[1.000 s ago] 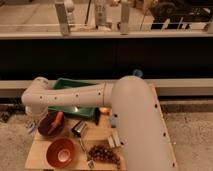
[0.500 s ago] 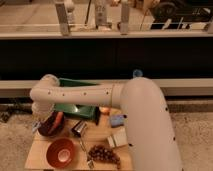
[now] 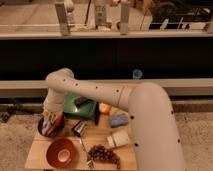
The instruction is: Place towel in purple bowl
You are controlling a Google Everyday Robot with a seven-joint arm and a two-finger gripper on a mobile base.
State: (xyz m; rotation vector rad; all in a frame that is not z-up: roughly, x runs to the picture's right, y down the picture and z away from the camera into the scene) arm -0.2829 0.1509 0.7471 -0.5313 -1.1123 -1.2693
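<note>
The purple bowl (image 3: 44, 131) stands at the back left of the wooden table (image 3: 35, 156). The towel (image 3: 51, 121), a bunched cloth with blue, whitish and reddish patches, sits in the bowl and rises above its rim. My gripper (image 3: 49, 113) slants down onto the top of the towel, at the end of the pale arm that reaches in from the right. From this view I cannot make out whether the towel is still gripped.
An orange bowl (image 3: 62, 152) is at the front left, with dark grapes (image 3: 103, 154) and a white cup (image 3: 118, 138) to its right. A blue block (image 3: 118, 120), an orange fruit (image 3: 104, 108), a green tray (image 3: 78, 106) and a metal cup (image 3: 79, 129) crowd the middle.
The arm's elbow has risen and shifted right, while the gripper has moved right to over the purple bowl with the towel beneath it.
</note>
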